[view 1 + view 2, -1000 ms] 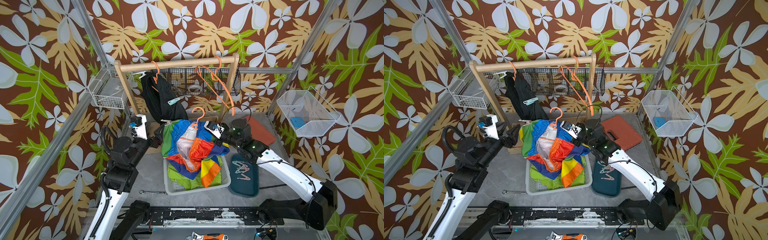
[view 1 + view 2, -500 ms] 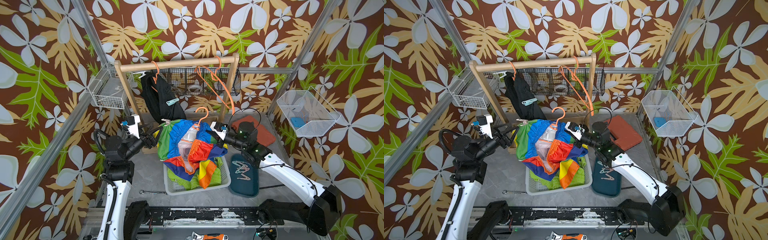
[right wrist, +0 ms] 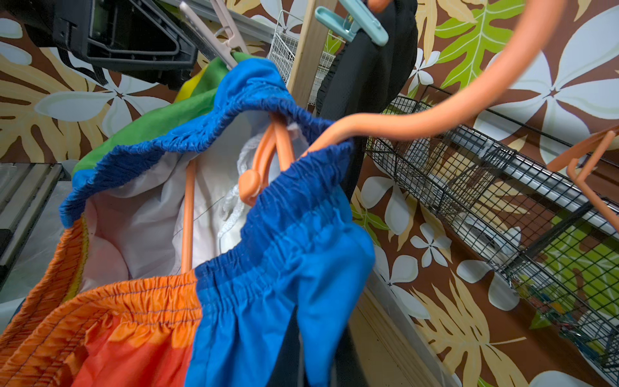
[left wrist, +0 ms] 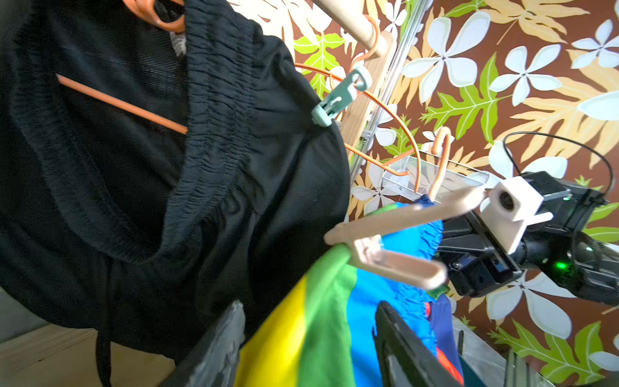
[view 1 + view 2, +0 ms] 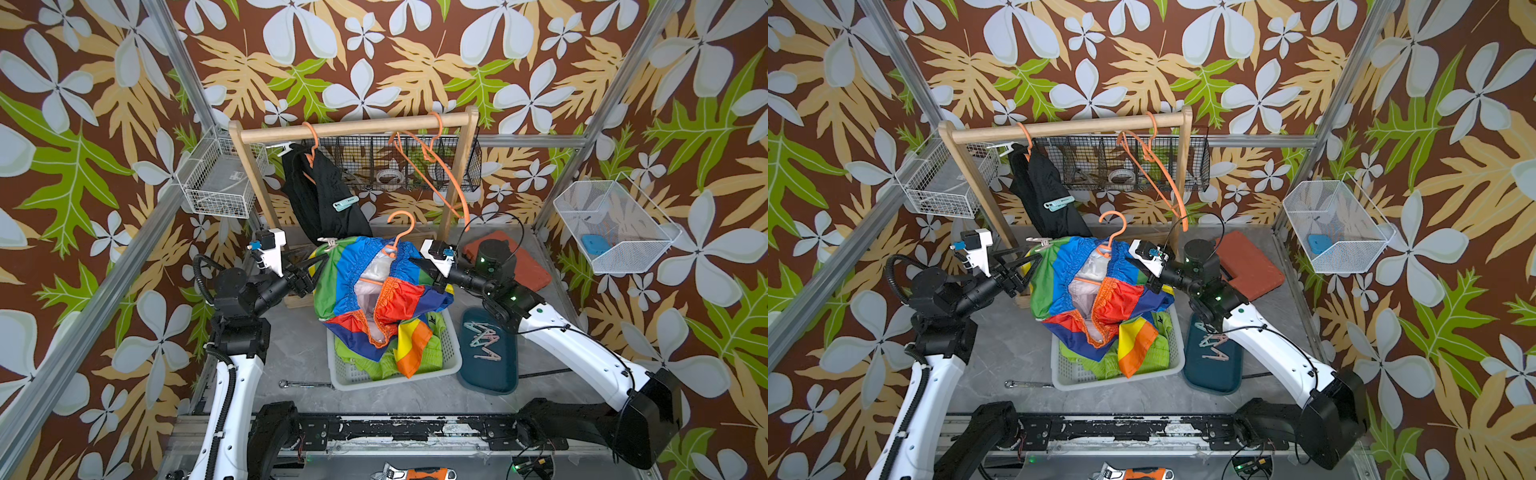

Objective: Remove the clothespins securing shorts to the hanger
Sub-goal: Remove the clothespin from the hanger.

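With the right gripper (image 5: 417,263) pinched shut on the blue edge of the colourful shorts (image 5: 361,266), above the white basket (image 5: 399,380). With the left gripper (image 5: 1032,265) partly open, near the beige clothespin (image 4: 395,217) clipped on the green corner.

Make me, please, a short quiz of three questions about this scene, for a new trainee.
1. True or false: a beige clothespin is clipped on the colour-blocked shorts.
2. Which colour has the clip on the black shorts? A) mint-teal B) red C) yellow
3. Where do the loose clothespins lie?
Key: 1 true. 2 A. 3 On the dark teal tray, beside the white basket.
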